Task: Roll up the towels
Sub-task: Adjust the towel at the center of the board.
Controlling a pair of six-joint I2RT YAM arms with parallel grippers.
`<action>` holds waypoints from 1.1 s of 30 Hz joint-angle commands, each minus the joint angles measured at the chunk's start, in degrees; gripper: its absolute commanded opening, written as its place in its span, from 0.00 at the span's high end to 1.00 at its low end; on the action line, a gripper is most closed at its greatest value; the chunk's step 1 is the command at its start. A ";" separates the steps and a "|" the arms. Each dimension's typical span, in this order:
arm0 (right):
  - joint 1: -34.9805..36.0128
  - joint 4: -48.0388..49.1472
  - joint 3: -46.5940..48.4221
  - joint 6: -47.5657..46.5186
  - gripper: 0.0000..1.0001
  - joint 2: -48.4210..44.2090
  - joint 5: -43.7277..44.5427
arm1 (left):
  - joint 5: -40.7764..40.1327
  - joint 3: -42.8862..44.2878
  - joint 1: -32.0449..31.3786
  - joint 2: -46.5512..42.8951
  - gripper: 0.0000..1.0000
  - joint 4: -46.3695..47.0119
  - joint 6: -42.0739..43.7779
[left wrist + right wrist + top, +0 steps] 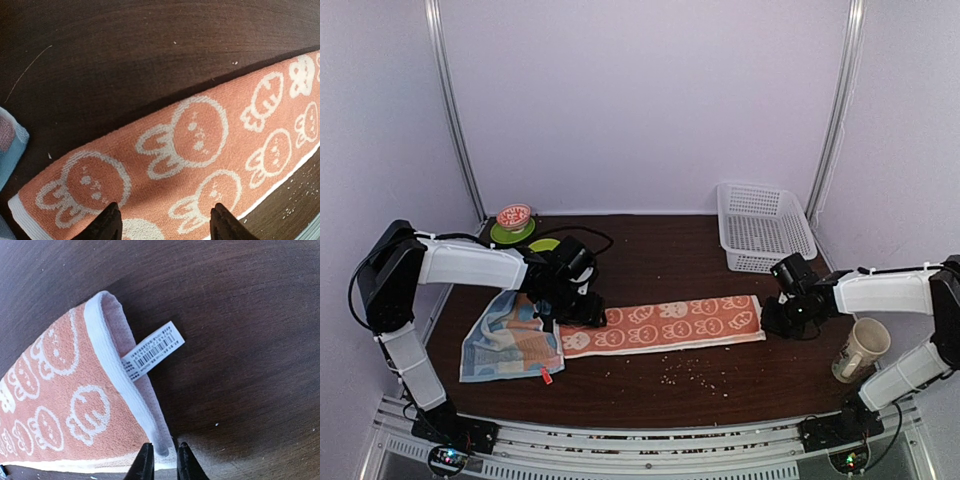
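The orange towel [665, 323] with white rabbit print lies flat as a long strip across the table's middle. It also shows in the left wrist view [200, 145] and the right wrist view [65, 405]. My left gripper [582, 312] hovers over its left end, fingers wide open [165, 220], nothing between them. My right gripper [775, 318] is at the strip's right end, its fingers still slightly open at the white hem at the near corner. The light-blue towel [510, 340] lies crumpled at the left, its edge visible in the left wrist view [10, 145].
A white basket [760, 225] stands at the back right. A cream cup [860, 350] stands near the right arm. A red bowl on green plates [514, 216] sits at the back left. Crumbs [695, 372] lie in front of the orange towel. A barcode label [152, 350] sticks out from the hem.
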 commanded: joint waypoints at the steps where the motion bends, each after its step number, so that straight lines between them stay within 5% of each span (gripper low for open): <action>1: -0.25 1.27 0.27 -0.06 0.81 0.91 0.23 | 0.78 -0.64 -0.10 0.22 0.38 1.79 0.49; 18: -0.25 2.34 -0.23 -0.33 1.00 1.24 -0.68 | 1.02 -0.74 -0.09 0.66 0.38 2.38 0.11; 27: -0.25 0.01 0.61 -0.72 1.00 -2.09 -0.06 | 1.01 -0.70 -0.10 0.68 0.38 2.36 -0.04; 33: -0.25 0.40 0.98 -1.23 0.74 -0.12 0.09 | 1.33 -0.66 -0.09 0.67 0.38 2.47 -0.04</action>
